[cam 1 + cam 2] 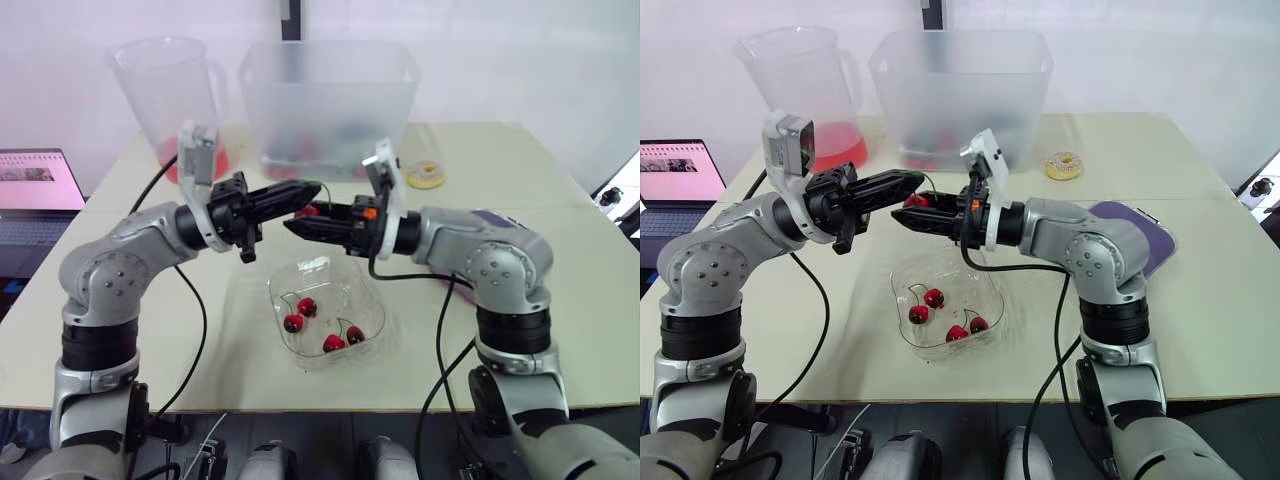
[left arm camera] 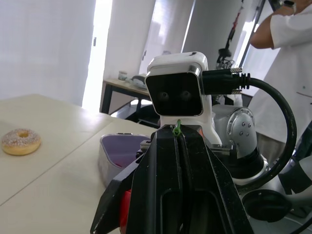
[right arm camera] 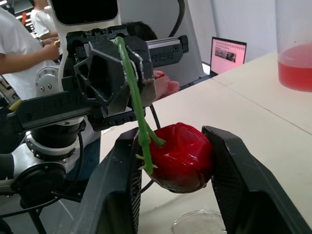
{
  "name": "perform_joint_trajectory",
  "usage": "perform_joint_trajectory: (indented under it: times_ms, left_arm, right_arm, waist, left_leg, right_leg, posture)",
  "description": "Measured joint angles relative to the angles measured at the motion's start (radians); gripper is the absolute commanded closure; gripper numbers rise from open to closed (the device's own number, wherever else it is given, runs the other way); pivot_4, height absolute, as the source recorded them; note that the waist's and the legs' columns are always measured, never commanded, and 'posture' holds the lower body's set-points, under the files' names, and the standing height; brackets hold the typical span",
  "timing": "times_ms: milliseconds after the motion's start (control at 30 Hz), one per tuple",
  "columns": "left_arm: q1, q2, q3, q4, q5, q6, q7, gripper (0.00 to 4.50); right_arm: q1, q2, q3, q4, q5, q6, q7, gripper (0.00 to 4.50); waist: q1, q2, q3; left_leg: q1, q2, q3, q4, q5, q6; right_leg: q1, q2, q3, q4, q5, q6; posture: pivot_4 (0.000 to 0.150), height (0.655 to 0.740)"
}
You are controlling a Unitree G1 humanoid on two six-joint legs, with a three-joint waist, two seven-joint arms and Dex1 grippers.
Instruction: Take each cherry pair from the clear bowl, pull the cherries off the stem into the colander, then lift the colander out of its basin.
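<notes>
— Right gripper [image 3: 175, 146], what is it doing?
— Its two fingers are closing on one red cherry [image 3: 183, 158]. The left gripper [image 1: 912, 181], just opposite it, is pinched together on the green stem [image 3: 130, 87].
— And under them?
— The clear bowl [image 1: 372, 300], with four more cherries [image 1: 307, 307] inside. Beyond both grippers stands the frosted basin [image 1: 330, 100].

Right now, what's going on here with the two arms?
The robot holds a cherry in the air above the clear bowl. Its right gripper is closing on the red cherry, and its left gripper pinches the green stem, so the two look nearly ready to be pulled apart. Four cherries lie in the bowl. A frosted tub stands behind.
</notes>
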Motion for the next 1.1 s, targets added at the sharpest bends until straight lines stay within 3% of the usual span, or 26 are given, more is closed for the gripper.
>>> perform_joint_trajectory:
  times_ms: [33,100,200,267,1100]
  left_arm:
    - [0.000,0.000,0.000,0.000,0.000,0.000,0.000,4.50]
    - [0.000,0.000,0.000,0.000,0.001,-0.001,-0.001,4.50]
    - [0.000,0.000,0.000,0.000,0.005,-0.001,-0.001,4.50]
    - [0.000,0.000,0.000,0.001,0.009,-0.001,-0.002,4.50]
    - [0.000,-0.006,-0.047,0.030,0.045,-0.004,-0.025,4.50]
  right_arm:
    - [0.001,0.000,0.002,0.000,0.000,-0.003,-0.002,2.23]
    - [0.001,-0.002,0.010,0.000,0.000,-0.009,-0.006,2.69]
    - [0.001,-0.003,0.015,0.000,0.000,-0.011,-0.008,3.63]
    - [0.001,-0.009,0.019,-0.001,0.001,-0.012,-0.009,3.82]
    - [0.067,-0.084,0.021,-0.046,0.069,0.064,-0.042,3.82]
  waist:
    - [0.000,0.000,0.000]
    - [-0.001,0.000,0.000]
    - [-0.001,0.000,0.000]
    - [-0.001,0.000,0.000]
    - [0.000,0.000,0.000]
  left_leg:
    - [0.000,0.000,0.000,0.000,0.000,0.000]
    - [0.000,0.000,0.000,0.000,0.000,0.000]
    - [0.000,0.000,0.000,0.000,0.000,0.000]
    - [0.000,0.000,0.000,0.000,0.000,0.000]
    - [0.000,0.000,0.000,-0.001,0.000,0.000]
  right_leg:
    - [0.000,0.000,0.000,0.000,0.000,0.000]
    - [0.000,0.000,0.000,0.000,0.000,0.000]
    - [0.000,0.000,0.000,0.000,0.000,0.000]
    - [0.000,0.000,0.000,0.000,0.000,0.000]
    - [-0.001,0.000,0.001,0.000,0.000,0.000]
  posture:
    - [0.150,0.6886]
    - [0.150,0.6886]
    - [0.150,0.6886]
    - [0.150,0.6886]
    - [0.150,0.6886]
